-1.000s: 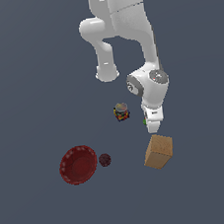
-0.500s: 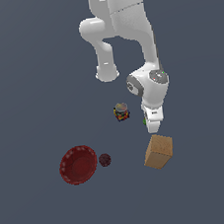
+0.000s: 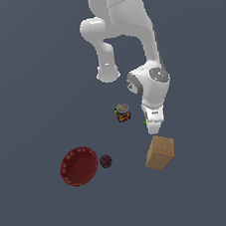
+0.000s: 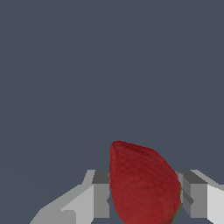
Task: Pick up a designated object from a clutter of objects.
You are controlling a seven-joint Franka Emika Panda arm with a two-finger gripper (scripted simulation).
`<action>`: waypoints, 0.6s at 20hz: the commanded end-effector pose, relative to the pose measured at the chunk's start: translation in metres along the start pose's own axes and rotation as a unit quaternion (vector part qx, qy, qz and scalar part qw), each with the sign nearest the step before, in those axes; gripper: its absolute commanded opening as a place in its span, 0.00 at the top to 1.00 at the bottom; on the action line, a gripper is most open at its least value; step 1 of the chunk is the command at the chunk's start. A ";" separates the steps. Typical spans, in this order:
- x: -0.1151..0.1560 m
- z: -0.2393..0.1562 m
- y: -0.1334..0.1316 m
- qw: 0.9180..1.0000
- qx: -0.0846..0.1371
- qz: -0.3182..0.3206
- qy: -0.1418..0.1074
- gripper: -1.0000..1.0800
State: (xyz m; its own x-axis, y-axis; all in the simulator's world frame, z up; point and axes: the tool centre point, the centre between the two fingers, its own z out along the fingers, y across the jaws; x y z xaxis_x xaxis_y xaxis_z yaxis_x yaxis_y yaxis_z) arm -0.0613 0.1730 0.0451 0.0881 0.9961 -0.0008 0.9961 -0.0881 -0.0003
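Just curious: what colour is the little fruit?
Red strawberry, green hint at its base; clearest in wrist view.

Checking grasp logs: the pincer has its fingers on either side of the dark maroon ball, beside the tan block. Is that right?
Not the ball. In the wrist view the pincer has its fingers around the red strawberry. The exterior view shows the maroon ball lying apart, next to the red bowl. The tan block is indeed beside the pincer.

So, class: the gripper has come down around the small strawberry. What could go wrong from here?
1. The strawberry sits between the fingers, so closing may push or roll it away.
2. Its tapered, rounded shape could squeeze out of the gripper.
3. The tan block lies just beside the gripper; a sideways move might knock it.
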 end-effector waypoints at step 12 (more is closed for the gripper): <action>-0.047 -0.097 0.052 1.000 0.001 -0.001 0.002 1.00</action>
State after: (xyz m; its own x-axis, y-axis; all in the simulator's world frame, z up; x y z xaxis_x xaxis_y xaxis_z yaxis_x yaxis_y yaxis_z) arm -0.0203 0.1288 0.1276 0.0869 0.9962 0.0017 0.9962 -0.0869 -0.0013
